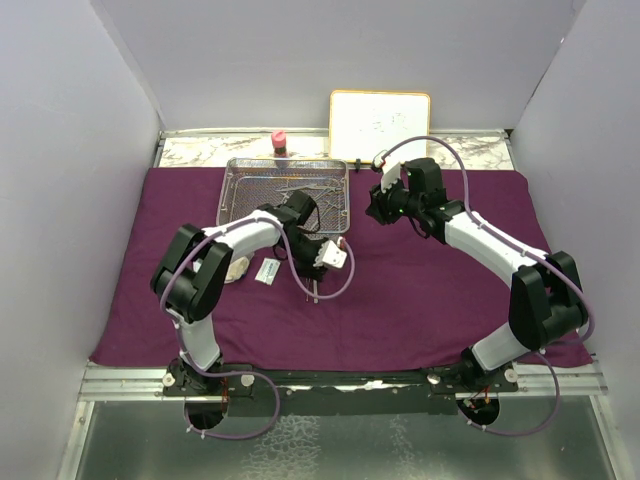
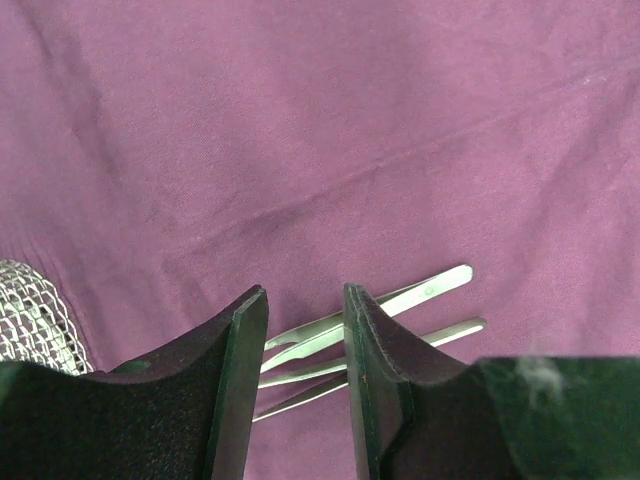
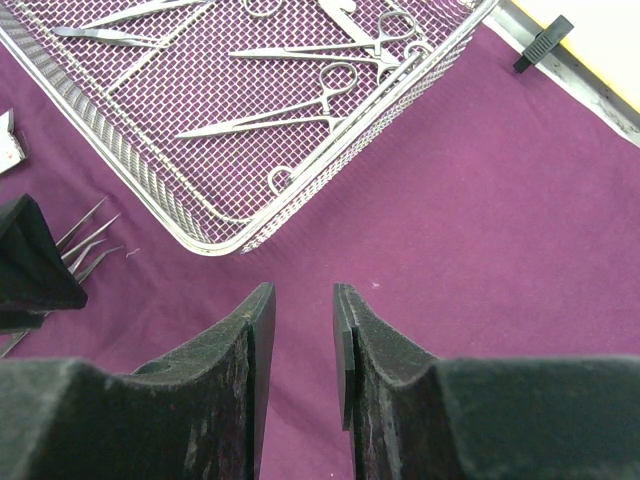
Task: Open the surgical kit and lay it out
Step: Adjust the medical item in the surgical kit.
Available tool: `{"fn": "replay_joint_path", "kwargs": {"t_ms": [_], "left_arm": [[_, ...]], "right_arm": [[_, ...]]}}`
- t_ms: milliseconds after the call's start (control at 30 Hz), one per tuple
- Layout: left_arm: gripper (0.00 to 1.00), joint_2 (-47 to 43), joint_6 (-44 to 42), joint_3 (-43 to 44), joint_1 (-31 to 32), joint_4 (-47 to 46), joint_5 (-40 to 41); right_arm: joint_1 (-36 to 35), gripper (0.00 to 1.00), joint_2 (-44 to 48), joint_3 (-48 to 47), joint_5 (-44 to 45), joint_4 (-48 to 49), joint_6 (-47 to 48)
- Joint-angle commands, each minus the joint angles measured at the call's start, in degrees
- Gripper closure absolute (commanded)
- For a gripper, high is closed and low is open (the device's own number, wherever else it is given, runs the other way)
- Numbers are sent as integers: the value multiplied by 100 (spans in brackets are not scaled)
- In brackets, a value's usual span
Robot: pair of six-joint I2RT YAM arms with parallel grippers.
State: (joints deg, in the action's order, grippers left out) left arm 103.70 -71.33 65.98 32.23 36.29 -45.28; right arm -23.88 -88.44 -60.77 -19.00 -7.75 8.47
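Left gripper (image 2: 302, 290), just in front of mesh tray (image 3: 130, 168), fingers part-open astride slim forceps (image 2: 430, 290) lying flat on purple cloth (image 1: 430, 290), apparently laid out, not gripped. Right gripper (image 3: 303, 290), beside tray corner, narrowly open, empty. Clamps (image 3: 290, 115) inside tray, not yet laid out.

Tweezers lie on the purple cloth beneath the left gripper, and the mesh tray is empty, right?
Not empty: the right wrist view shows clamps in the mesh tray. The tweezers do lie on the purple cloth beneath the left gripper.
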Motion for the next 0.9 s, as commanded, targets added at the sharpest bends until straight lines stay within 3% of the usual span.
{"fn": "replay_joint_path", "kwargs": {"t_ms": [0, 300, 867], "left_arm": [[60, -402, -499, 49, 290, 377, 563], [56, -565, -1131, 35, 800, 1005, 1171], [58, -156, -1737, 453, 1712, 1707, 2420]], "right_arm": [[50, 70, 216, -75, -41, 10, 81], [94, 70, 256, -49, -67, 32, 77], [146, 70, 337, -5, -194, 53, 61]]}}
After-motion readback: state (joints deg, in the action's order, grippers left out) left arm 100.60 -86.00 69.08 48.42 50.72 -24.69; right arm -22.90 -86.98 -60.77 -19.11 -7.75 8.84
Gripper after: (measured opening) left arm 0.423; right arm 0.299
